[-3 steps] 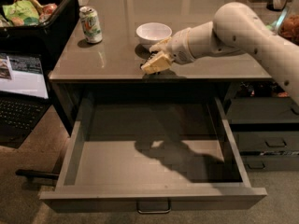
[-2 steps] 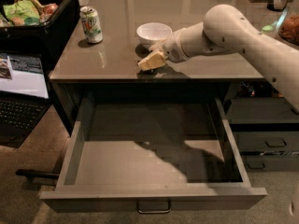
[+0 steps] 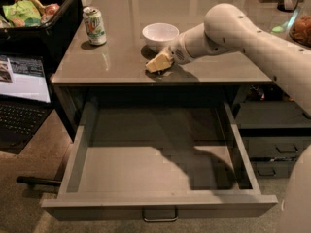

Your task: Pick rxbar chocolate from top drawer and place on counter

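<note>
We see the gripper point(image 3: 158, 62) low over the tabletop point(image 3: 116, 57); we cannot tell its state. A white bowl point(image 3: 160, 34) sits just behind; top drawer point(image 3: 160, 205) open below.

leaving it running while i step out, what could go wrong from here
1. The gripper is low over the counter, close beside the white bowl; a sideways swing could knock the bowl.
2. It is near the counter's front edge, with the open drawer below; anything released there might slide off into it.
3. The bar is visible by the gripper's fingers and the drawer looks empty; we cannot tell the gripper's state, so we can't say whether the bar is held.
</note>
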{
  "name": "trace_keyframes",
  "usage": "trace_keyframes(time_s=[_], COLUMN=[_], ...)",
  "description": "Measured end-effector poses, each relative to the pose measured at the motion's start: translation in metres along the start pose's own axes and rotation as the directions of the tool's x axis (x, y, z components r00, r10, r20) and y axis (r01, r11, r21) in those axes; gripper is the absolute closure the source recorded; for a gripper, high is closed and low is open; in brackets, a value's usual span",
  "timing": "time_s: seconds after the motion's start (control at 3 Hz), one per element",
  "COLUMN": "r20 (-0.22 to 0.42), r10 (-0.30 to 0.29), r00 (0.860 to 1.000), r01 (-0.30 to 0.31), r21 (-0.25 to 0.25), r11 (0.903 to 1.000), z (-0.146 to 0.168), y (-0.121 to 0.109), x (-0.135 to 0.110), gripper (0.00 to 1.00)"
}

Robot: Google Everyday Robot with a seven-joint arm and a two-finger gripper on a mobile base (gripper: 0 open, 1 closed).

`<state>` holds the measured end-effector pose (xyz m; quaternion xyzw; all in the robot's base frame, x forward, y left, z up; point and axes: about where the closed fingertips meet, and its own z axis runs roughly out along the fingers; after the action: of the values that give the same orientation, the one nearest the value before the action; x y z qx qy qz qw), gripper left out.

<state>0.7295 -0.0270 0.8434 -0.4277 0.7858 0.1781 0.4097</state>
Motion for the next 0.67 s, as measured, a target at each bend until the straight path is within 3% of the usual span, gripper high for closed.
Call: trace_keyframes(time_s=[0.33, 0.67], r20=[-0.026, -0.043], r10=[0.031, 0.053], r00=[0.999, 0.998], r01=[-0.03, -0.05], r21=[0.033, 0.07], r11=[0.999, 0.9963], z=[-0.009, -0.025], y=[-0.007, -0.009], x=[0.009, 0.018], gripper=[0.11, 0.0])
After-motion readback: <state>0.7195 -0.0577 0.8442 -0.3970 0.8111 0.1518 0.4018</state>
